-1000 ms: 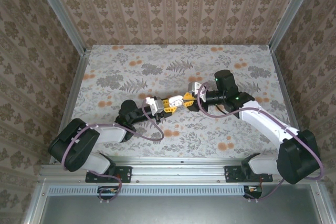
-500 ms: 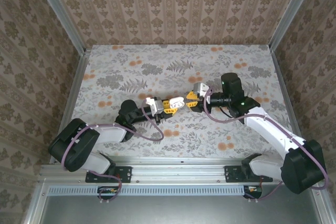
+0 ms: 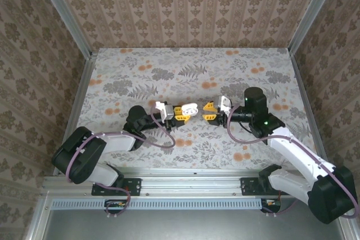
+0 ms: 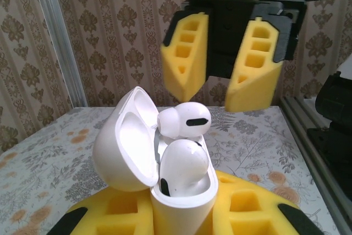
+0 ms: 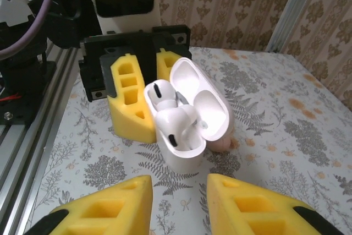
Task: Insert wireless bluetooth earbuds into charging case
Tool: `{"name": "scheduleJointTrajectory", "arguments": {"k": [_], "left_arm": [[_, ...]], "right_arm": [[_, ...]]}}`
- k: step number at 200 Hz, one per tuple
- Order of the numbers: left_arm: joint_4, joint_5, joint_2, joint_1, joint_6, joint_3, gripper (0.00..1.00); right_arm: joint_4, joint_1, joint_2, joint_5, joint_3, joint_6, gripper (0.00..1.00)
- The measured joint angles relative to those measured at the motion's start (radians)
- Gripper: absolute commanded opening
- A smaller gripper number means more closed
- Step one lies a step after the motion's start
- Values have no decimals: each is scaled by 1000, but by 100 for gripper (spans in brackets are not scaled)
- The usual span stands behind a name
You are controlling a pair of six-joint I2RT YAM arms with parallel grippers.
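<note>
The charging case (image 4: 127, 152), lid open, is pinched upright by the left pincer (image 4: 181, 221) at the lower centre of the left wrist view. Both earbuds (image 4: 184, 122) are lodged in it, and the upper one seems to stand proud. It is best pressed gently straight down into its well. The right pincer (image 4: 217, 89) is seen slightly spread just above the case, with nothing gripped or touched.

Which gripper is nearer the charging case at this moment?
Left. The left gripper is shut on the charging case, holding it upright with its lid open; the right gripper faces it across a gap, open and empty.
</note>
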Motion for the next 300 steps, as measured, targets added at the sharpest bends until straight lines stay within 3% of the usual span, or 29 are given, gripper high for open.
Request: {"name": "scheduleJointTrajectory", "arguments": {"k": [113,190,300], "left_arm": [[3,10,0,0,-195,32,0],[3,10,-12,-1,-227,43,0],[1,10,-17,-8,-214,51,0]], "right_arm": [[153,27,-144,85,-136,103,35],[179,86,-85,264,-70,298,63],[274,92,21,279,-3,497,72]]}}
